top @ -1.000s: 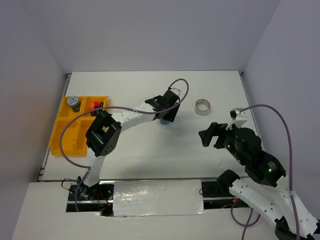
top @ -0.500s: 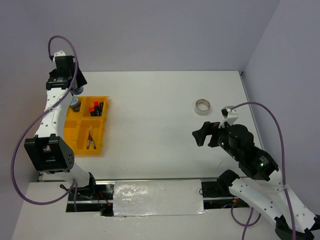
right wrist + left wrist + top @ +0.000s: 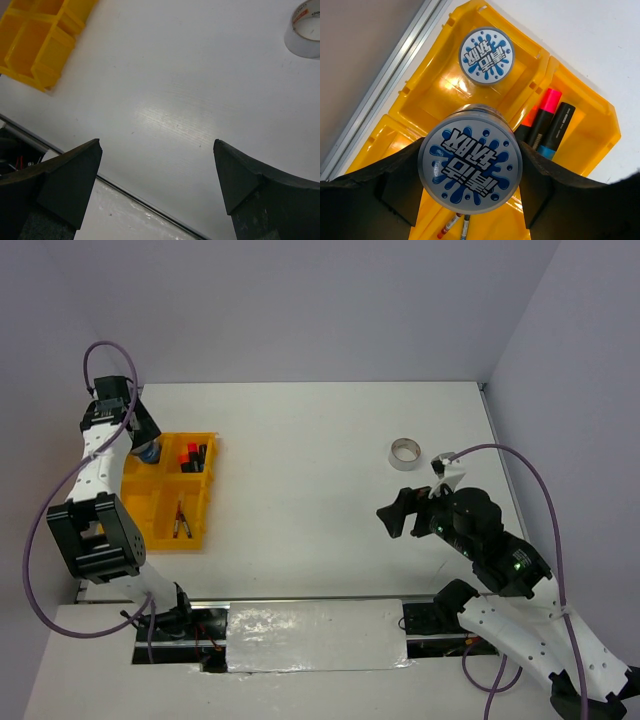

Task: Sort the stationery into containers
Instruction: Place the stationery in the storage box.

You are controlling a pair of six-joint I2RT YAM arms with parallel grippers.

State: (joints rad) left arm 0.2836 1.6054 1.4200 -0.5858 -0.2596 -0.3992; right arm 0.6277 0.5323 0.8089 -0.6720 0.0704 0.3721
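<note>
My left gripper (image 3: 146, 448) is shut on a round blue-white patterned roll (image 3: 470, 172) and holds it above the far left compartment of the yellow-orange tray (image 3: 150, 505). A second patterned roll (image 3: 485, 56) lies in that compartment. Three black highlighters (image 3: 547, 125) with pink, orange and blue ends lie in the far right compartment (image 3: 192, 457). The red and blue pens (image 3: 180, 520) lie in the near right compartment. The silvery tape ring (image 3: 405, 453) lies on the table at the right. My right gripper (image 3: 389, 518) is open and empty, hovering near that ring (image 3: 304, 35).
The tray (image 3: 35, 40) sits at the table's left edge, beside a metal rail (image 3: 380, 95). A foil-covered strip (image 3: 315, 635) runs along the near edge between the arm bases. Grey walls close in the table at the back and sides.
My left arm carried the roll from mid-table to the tray's far left corner, then came down closer over the compartment. My right gripper drifted slightly left and nearer.
</note>
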